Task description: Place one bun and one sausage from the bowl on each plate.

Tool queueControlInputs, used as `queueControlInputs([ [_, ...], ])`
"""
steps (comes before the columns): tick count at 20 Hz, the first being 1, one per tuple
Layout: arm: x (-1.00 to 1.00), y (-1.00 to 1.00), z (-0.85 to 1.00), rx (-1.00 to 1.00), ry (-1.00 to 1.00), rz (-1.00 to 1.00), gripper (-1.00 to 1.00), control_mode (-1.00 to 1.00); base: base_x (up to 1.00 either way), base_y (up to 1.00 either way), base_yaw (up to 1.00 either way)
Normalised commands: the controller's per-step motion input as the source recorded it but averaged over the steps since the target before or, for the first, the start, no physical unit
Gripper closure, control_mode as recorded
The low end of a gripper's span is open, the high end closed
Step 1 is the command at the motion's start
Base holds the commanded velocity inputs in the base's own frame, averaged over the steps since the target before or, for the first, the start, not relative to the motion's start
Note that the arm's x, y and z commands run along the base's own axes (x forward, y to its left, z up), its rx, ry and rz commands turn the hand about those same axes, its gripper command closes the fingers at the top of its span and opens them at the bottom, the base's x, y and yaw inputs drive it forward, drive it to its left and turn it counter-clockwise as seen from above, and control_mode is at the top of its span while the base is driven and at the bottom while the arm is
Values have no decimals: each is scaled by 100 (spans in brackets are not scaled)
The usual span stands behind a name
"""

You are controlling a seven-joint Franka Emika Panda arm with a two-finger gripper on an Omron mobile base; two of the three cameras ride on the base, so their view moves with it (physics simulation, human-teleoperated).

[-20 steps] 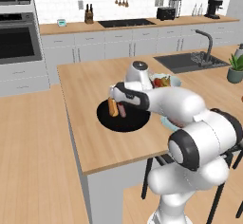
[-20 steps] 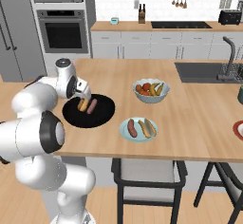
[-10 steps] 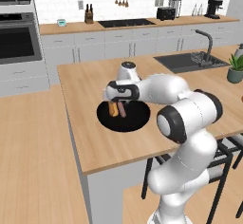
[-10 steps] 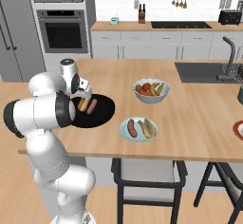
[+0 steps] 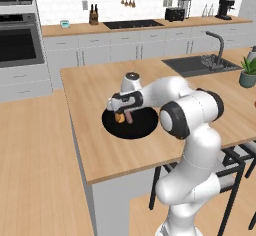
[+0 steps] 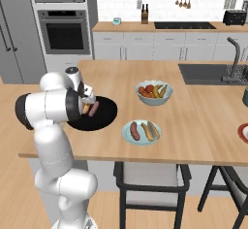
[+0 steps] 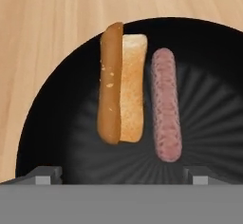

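My end effector (image 7: 121, 175) hangs over the black bowl (image 7: 204, 76), its two fingertips (image 7: 45, 174) spread wide apart and gripping nothing. From the left base view the end effector (image 5: 122, 114) sits low above the bowl (image 5: 142, 127), near its left side.

In the bowl I count one bun (image 7: 121, 89) and one sausage (image 7: 166, 104). They lie side by side, lengthwise, close but with a thin dark gap between them. The bun rests on its side, brown crust on one face and pale cut surface facing the sausage. From the right base view the same bun (image 6: 85, 109) and sausage (image 6: 94, 108) lie in the bowl (image 6: 104, 119) just beside my wrist.

On the wooden table (image 6: 203, 126) I count two plates. The pale blue plate (image 6: 142, 139) sits near the front edge, right of the bowl, and carries one sausage and one bun side by side. The red-rimmed plate (image 6: 243, 133) is cut off by the right edge of the picture, so I cannot tell what it holds. One white fruit bowl (image 6: 153, 93) stands behind the blue plate.
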Motion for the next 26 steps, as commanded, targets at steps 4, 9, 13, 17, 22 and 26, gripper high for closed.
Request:
queueControlInputs([
  [4, 40, 4, -28, 0, -2, 0, -100, -100, 0, 0, 0],
  [9, 42, 23, -13, -1, 0, 0, -100, -100, 0, 0, 0],
  [13, 23, 15, -19, -2, 0, 0, -100, -100, 0, 0, 0],
  [17, 0, 0, -24, -3, 0, 0, -100, -100, 0, 0, 0],
  [22, 4, 0, -20, -2, 0, 0, -100, -100, 0, 0, 0],
  [26, 5, -1, -11, 0, -2, 0, -100, -100, 0, 0, 0],
])
